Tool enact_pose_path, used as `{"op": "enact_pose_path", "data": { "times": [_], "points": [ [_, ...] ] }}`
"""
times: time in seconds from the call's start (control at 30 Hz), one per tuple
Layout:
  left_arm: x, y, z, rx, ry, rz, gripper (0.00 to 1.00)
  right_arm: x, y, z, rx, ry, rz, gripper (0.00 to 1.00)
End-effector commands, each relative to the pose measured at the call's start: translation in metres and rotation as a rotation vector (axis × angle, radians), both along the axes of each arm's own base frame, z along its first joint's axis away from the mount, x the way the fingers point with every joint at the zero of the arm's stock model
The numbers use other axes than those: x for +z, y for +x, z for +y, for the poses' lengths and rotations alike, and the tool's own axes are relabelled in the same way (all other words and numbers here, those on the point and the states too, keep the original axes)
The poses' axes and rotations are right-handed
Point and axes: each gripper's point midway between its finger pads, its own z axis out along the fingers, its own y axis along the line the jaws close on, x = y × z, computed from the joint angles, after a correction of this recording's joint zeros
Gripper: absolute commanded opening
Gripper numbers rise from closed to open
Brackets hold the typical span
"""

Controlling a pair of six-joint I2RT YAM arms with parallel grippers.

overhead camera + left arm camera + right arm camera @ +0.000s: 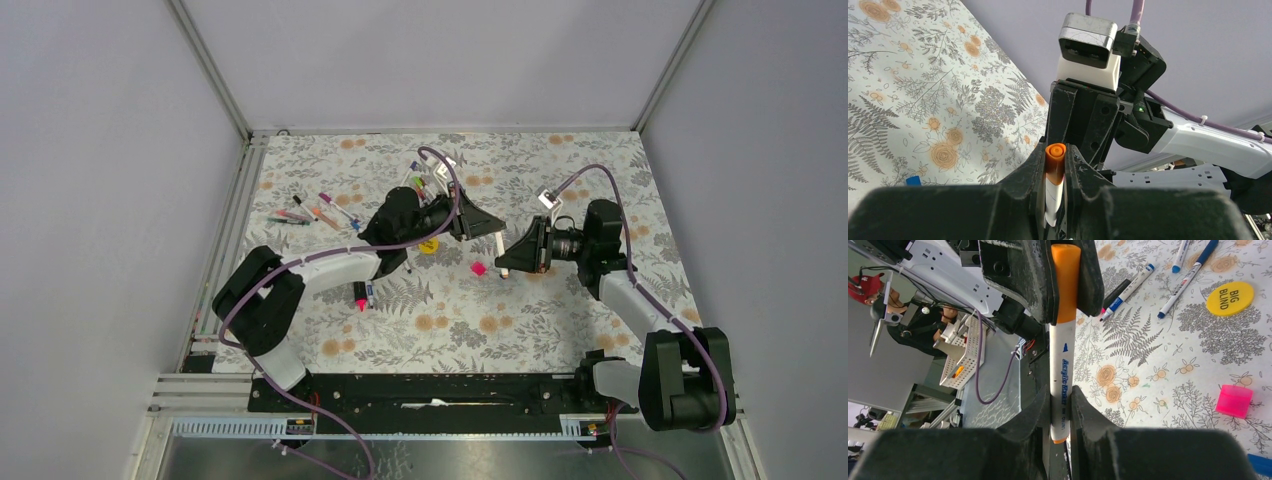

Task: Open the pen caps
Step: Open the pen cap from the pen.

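One pen with a white barrel (1059, 375) and an orange pen cap (1066, 285) is held in the air between both arms, above the table's middle (500, 252). My right gripper (1059, 405) is shut on the barrel near its tail end. My left gripper (1054, 155) is shut on the orange cap (1054, 162), its fingers (1023, 280) on either side of it. The cap sits on the barrel with no gap showing. A loose pink cap (1233, 400) lies on the floral table (560, 310) close by.
A yellow disc (1230, 298) lies beside blue-tipped pens (1128, 290). More pens (300, 212) lie at the back left, a pink-and-black highlighter (359, 295) under the left arm, small coloured pieces (418, 185) behind it. Grey walls enclose three sides.
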Motion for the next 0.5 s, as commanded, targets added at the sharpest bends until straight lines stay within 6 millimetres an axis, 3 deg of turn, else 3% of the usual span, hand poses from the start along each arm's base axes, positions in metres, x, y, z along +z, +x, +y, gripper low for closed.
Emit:
{"op": "enact_pose_path", "data": {
  "times": [0.0, 0.23, 0.47],
  "points": [
    [0.176, 0.084, 0.091, 0.443, -0.364, -0.358, 0.00, -0.010, -0.042, 0.003, 0.165, 0.043, 0.143, 0.00],
    [0.194, 0.091, 0.104, 0.500, -0.396, -0.379, 0.00, -0.010, -0.043, 0.004, 0.170, 0.043, 0.149, 0.00],
    [0.226, 0.100, 0.115, 0.541, -0.431, -0.437, 0.00, -0.010, -0.044, 0.006, 0.180, 0.042, 0.158, 0.00]
  ]
}}
